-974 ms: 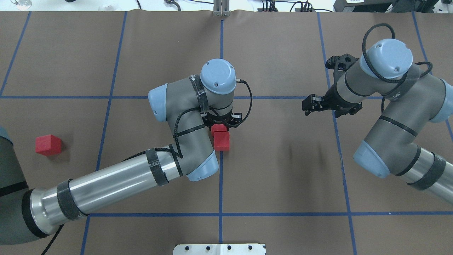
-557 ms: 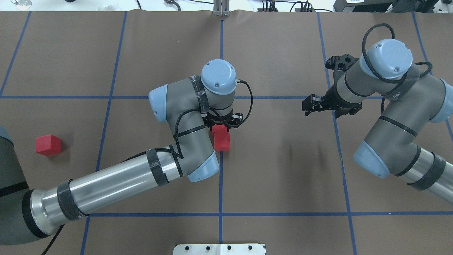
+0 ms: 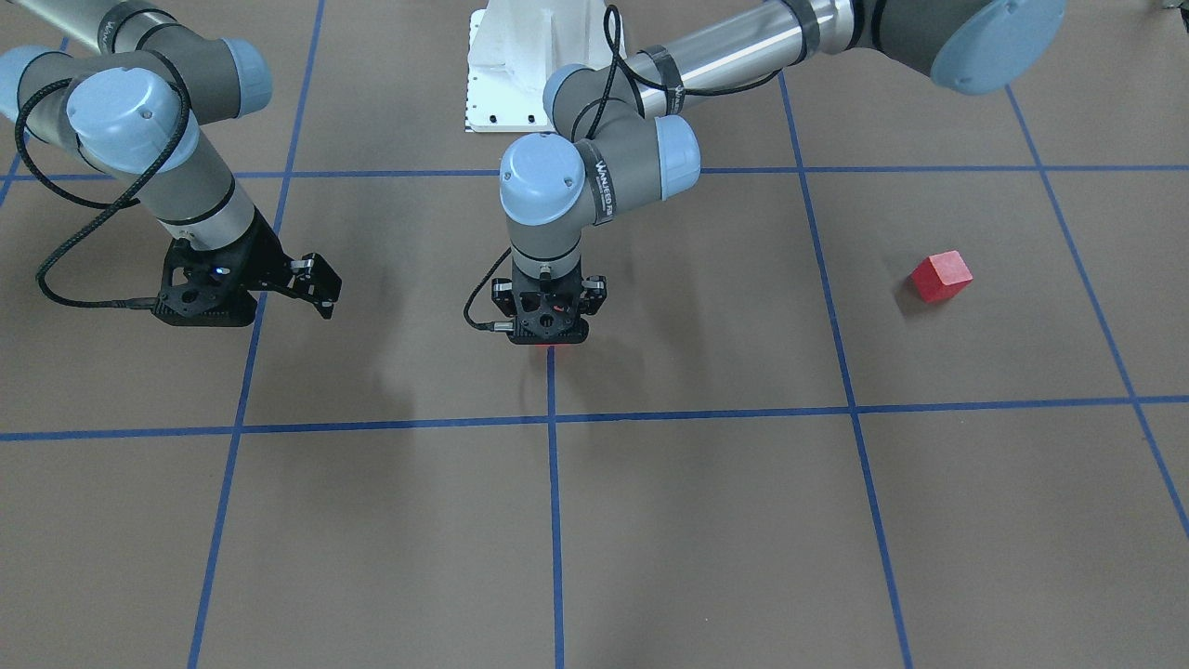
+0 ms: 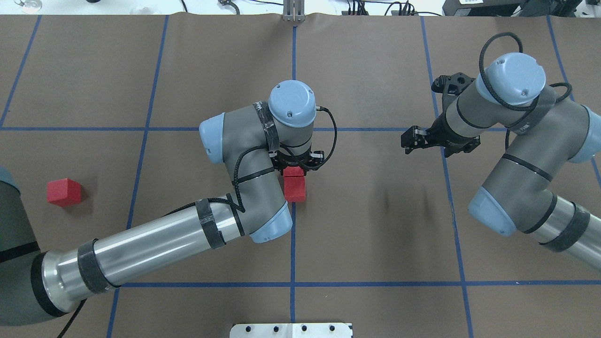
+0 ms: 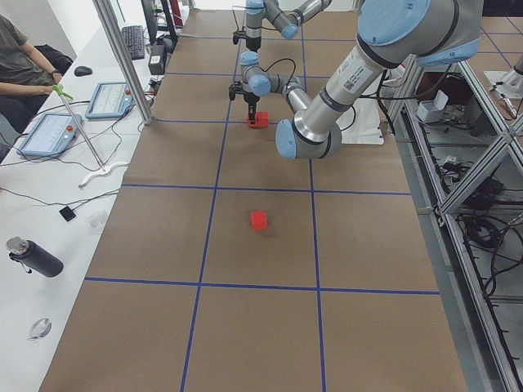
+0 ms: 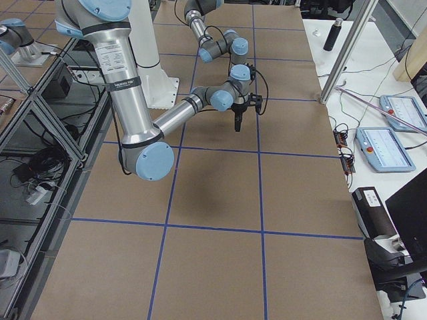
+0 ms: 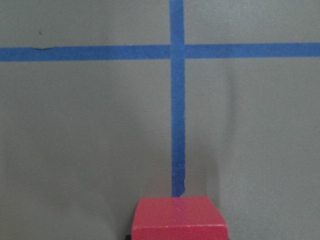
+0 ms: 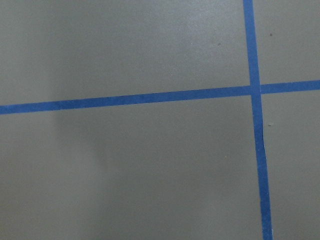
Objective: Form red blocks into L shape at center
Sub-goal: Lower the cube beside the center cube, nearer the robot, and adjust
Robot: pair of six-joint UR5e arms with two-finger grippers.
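Observation:
My left gripper [image 4: 295, 165] is at the center [image 4: 366, 211], on the vertical blue tape line, pointing straight down. It is shut on a red block [image 4: 294, 172], which fills the bottom of the left wrist view [image 7: 179, 217]. That block is right behind a second red block [image 4: 295, 188] resting on the tape line; I cannot tell whether they touch. The third red block [image 4: 64, 192] sits alone far to the left, also seen in the front view [image 3: 941, 276]. My right gripper [image 4: 406, 141] hovers open and empty over the right grid line.
The robot's white base plate [image 4: 291, 330] is at the near table edge. A metal bracket [image 4: 293, 11] stands at the far edge on the center line. An operator and tablets [image 5: 106, 98] are beyond the far edge.
My left gripper has shifted slightly to the right with its red block. The block on the table has shifted slightly toward the near edge; the lone block has not moved. The right arm has barely moved.

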